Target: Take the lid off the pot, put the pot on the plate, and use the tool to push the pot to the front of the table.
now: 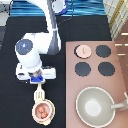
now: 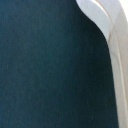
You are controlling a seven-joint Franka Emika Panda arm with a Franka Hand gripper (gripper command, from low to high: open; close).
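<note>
Here the gripper (image 1: 37, 82) is holding the tool (image 1: 40, 93). The pot (image 1: 42, 111) is sitting on the plate (image 1: 34, 115), and the lid (image 1: 83, 50) is lying on the stove (image 1: 119, 75) — all on the worktop (image 1: 15, 110).

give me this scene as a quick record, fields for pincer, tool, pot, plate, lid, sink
pincer: over the black table, closed on the tool's handle end, toward the exterior view's left
tool: small cream-white spatula, held in the pincer, reaching toward the pot
pot: small pinkish-tan round pot with reddish inside, uncovered, sitting on the plate
plate: flat round cream disc, only its rim showing around the pot
lid: small pale pink disc with centre knob, resting on the pinkish-brown stove block
sink: large grey-beige basin, on the stove's lower part
</note>
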